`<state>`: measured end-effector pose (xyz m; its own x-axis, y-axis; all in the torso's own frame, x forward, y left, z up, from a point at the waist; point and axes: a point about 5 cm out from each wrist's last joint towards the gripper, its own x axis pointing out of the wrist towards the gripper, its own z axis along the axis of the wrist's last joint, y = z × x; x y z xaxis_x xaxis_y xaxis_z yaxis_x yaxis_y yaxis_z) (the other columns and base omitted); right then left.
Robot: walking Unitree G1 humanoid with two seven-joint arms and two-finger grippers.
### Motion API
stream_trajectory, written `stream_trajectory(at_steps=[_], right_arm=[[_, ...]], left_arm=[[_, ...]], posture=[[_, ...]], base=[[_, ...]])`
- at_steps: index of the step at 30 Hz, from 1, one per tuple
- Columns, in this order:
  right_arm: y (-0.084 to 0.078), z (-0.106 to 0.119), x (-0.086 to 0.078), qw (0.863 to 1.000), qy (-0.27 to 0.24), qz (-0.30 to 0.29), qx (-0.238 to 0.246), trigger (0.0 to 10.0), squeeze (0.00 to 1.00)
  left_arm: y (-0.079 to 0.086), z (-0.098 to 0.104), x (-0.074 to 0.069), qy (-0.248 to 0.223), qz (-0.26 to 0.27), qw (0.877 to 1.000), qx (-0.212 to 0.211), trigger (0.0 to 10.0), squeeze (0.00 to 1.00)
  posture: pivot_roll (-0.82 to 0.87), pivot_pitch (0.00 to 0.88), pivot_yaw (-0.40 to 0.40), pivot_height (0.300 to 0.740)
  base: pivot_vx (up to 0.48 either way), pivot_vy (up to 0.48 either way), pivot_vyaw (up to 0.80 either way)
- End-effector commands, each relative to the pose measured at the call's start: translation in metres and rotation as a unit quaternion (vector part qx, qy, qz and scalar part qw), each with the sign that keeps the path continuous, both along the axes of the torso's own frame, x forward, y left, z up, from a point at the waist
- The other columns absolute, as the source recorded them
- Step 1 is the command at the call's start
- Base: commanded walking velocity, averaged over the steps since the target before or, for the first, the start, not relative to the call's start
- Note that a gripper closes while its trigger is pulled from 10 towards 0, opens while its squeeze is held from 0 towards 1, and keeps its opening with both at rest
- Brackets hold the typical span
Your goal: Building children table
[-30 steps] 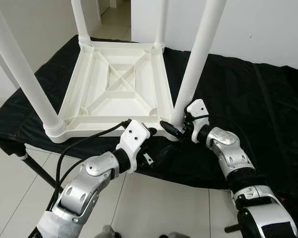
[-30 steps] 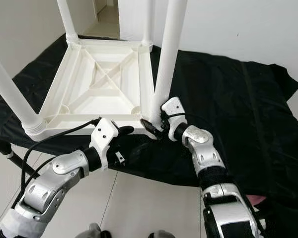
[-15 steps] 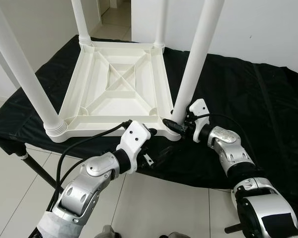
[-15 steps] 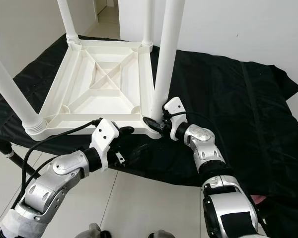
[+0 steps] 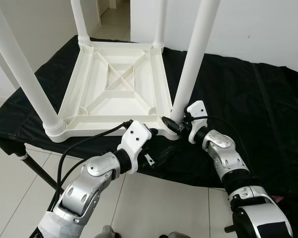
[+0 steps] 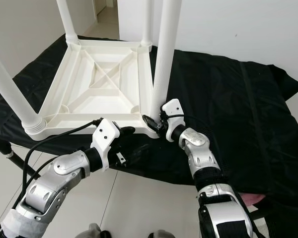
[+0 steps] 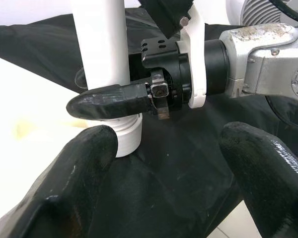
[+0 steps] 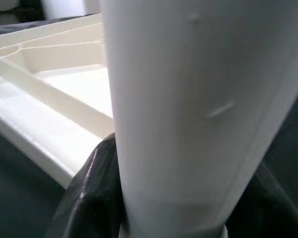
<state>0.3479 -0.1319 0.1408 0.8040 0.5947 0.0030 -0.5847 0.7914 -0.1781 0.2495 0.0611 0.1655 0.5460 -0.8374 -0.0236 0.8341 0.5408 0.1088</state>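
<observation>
A white plastic children's table (image 5: 114, 94) lies upside down on a black cloth (image 5: 248, 99), with its legs pointing up. My right gripper (image 5: 175, 124) is shut around the base of the near right leg (image 5: 191, 59), just above its socket at the table's corner. In the right wrist view that leg (image 8: 188, 109) sits between the black fingers (image 8: 92, 193). My left gripper (image 7: 174, 163) hangs open a little in front of that corner, level with the table's front edge (image 5: 114, 130), and holds nothing.
Three other legs stand at the near left (image 5: 25, 74), far left (image 5: 79, 20) and far right (image 5: 160, 22). The cloth covers a low stand with a dark strut (image 5: 37, 171) at its left. White floor tiles (image 5: 154, 208) lie below my arms. A black cable (image 5: 84, 141) runs along my left arm.
My right forearm has shifted slightly while holding the leg's base, and the near right leg stands a little more upright. The left arm has hardly moved.
</observation>
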Motion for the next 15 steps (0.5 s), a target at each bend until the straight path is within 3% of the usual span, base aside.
stream_trajectory(at_steps=[1,2,4,5,6,8,10,13,15], right_arm=[[0.004,0.008,0.000,1.000,-0.020,-0.015,-0.005,10.0,0.00],[0.006,0.008,-0.002,0.999,-0.017,-0.051,0.011,10.0,0.00],[0.006,0.008,-0.002,0.999,-0.017,-0.051,0.011,10.0,0.00],[0.010,0.007,-0.007,0.995,-0.019,-0.097,0.027,10.0,0.00],[0.010,0.007,-0.007,0.995,-0.019,-0.097,0.027,10.0,0.00],[0.018,0.004,-0.015,0.982,-0.019,-0.184,0.045,10.0,0.00],[0.022,0.003,-0.019,0.975,-0.022,-0.218,0.043,10.0,0.00],[0.024,0.003,-0.023,0.969,-0.025,-0.240,0.041,10.0,0.00],[0.035,0.003,-0.028,0.968,-0.019,-0.245,0.061,10.0,0.00]], left_arm=[[-0.002,-0.001,0.000,-0.004,-0.002,1.000,0.004,10.0,0.00],[-0.002,-0.001,0.000,-0.004,-0.003,1.000,0.005,10.0,0.00],[-0.002,-0.001,0.000,-0.004,-0.003,1.000,0.005,10.0,0.00],[-0.002,-0.001,0.000,-0.004,-0.004,1.000,0.005,10.0,0.00],[-0.002,-0.001,0.000,-0.004,-0.004,1.000,0.005,10.0,0.00],[-0.002,-0.001,0.001,-0.005,-0.005,1.000,0.005,10.0,0.00],[-0.002,-0.001,0.000,-0.005,-0.005,1.000,0.004,10.0,0.00],[-0.002,-0.001,0.000,-0.005,-0.006,1.000,0.004,10.0,0.00],[-0.003,-0.001,0.000,-0.003,-0.007,1.000,0.001,10.0,0.00]], posture=[[-0.06,0.043,-0.022,0.740],[-0.06,0.041,-0.023,0.740],[-0.06,0.041,-0.023,0.740],[-0.06,0.042,-0.023,0.740],[-0.06,0.042,-0.023,0.740],[-0.06,0.039,-0.023,0.740],[-0.06,0.039,-0.025,0.740],[-0.06,0.039,-0.025,0.740],[-0.06,0.038,-0.024,0.740]], base=[[0.000,0.000,0.00],[0.000,0.000,0.00],[0.000,0.000,0.00],[0.000,0.000,0.00],[0.000,0.000,0.00],[0.000,0.000,0.00],[0.000,0.000,0.00],[0.000,0.000,0.00],[0.000,0.000,0.00]])
